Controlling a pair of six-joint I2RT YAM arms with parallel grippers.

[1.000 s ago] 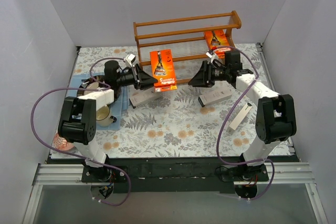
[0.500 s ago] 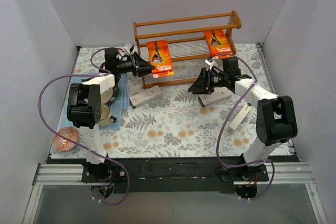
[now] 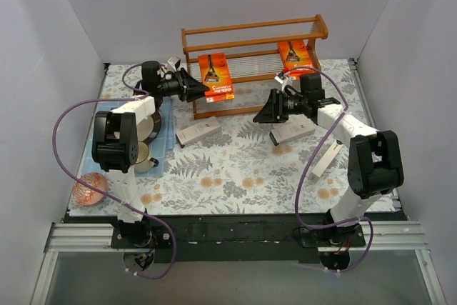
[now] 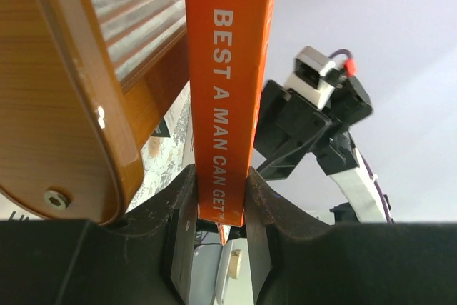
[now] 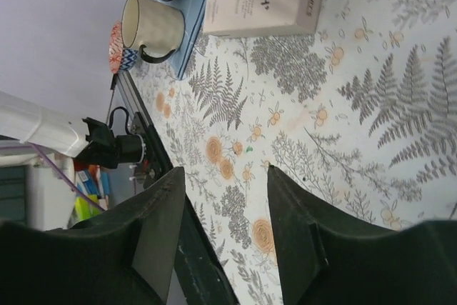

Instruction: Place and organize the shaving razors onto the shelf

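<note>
The wooden shelf (image 3: 253, 33) stands at the back. My left gripper (image 3: 201, 90) is shut on the edge of an orange razor pack (image 3: 216, 76) and holds it upright at the left front of the shelf. In the left wrist view the pack's edge (image 4: 230, 69) sits between the jaws of the gripper (image 4: 220, 208), beside the shelf's side frame (image 4: 64, 105). A second orange pack (image 3: 294, 55) stands on the shelf's right end. Three white boxes (image 3: 198, 132) (image 3: 293, 131) (image 3: 325, 156) lie on the table. My right gripper (image 3: 263, 113) is open and empty above the table (image 5: 225, 183).
A cream mug (image 3: 143, 156) and a dark bowl (image 3: 148, 121) sit on a blue mat (image 3: 164, 144) at the left. A patterned orange-red bowl (image 3: 89, 187) lies at the near left. The right wrist view shows a white box (image 5: 264, 5) and the mug (image 5: 146, 28).
My left gripper has carried the orange pack back to the shelf's left front. My right gripper has shifted slightly left and stays open.
</note>
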